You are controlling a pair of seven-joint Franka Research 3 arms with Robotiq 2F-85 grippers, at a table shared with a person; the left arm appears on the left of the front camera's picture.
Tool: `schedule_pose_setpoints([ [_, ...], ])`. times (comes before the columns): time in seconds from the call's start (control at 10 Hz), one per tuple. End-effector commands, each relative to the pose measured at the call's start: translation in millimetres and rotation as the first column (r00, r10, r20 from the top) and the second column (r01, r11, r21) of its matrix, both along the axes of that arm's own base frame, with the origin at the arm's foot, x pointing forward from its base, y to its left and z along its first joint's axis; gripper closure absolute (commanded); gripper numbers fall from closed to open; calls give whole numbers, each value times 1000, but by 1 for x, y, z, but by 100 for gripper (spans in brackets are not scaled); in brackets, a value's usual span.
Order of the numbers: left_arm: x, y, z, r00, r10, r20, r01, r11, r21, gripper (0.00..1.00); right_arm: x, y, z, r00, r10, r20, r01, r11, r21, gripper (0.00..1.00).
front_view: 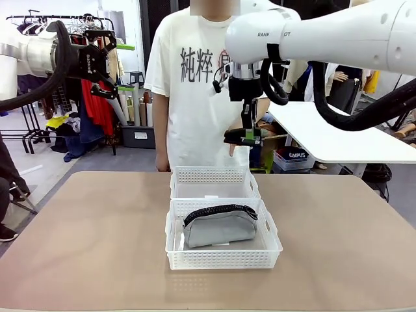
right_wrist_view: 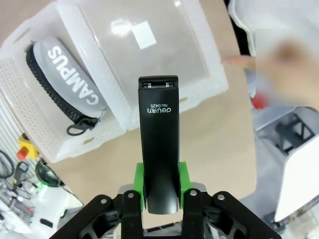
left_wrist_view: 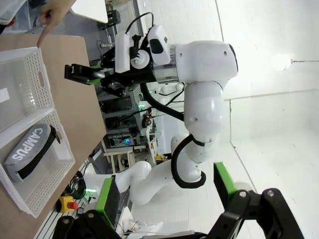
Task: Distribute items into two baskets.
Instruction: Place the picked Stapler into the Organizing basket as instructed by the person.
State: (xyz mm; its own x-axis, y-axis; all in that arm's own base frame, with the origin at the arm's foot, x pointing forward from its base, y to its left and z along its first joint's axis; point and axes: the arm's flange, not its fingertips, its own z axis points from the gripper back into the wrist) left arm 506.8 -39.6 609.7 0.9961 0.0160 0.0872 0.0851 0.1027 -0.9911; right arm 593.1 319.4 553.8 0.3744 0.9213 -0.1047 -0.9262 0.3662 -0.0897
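Front view: the right pincer (front_view: 245,138) grips the black stapler (front_view: 242,136) above the far basket (front_view: 214,184); the grey pouch (front_view: 220,227) lies in the near basket (front_view: 223,251) on the surface (front_view: 91,240). The left pincer (front_view: 109,62) is raised with jaws spread, holding nothing.

Left wrist view: its green pads (left_wrist_view: 225,179) stand wide apart.

Right wrist view: the stapler (right_wrist_view: 159,139) is clamped between the green pads (right_wrist_view: 183,175).
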Motion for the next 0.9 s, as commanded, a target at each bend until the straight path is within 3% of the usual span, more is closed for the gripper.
schedule_pose_setpoints([
  [0.0,-2,2,1,1000,-7,-1,7,1000,-4,0,-4,4,-11,996,82,22,-83,996,17,100],
  [0.3,-2,2,1,1000,-7,-1,7,1000,-4,0,-3,10,-15,996,91,-8,-91,994,60,100],
  [0.8,-2,2,1,1000,-7,-1,7,1000,-4,0,1,13,-22,997,78,4,-78,997,17,100],
])
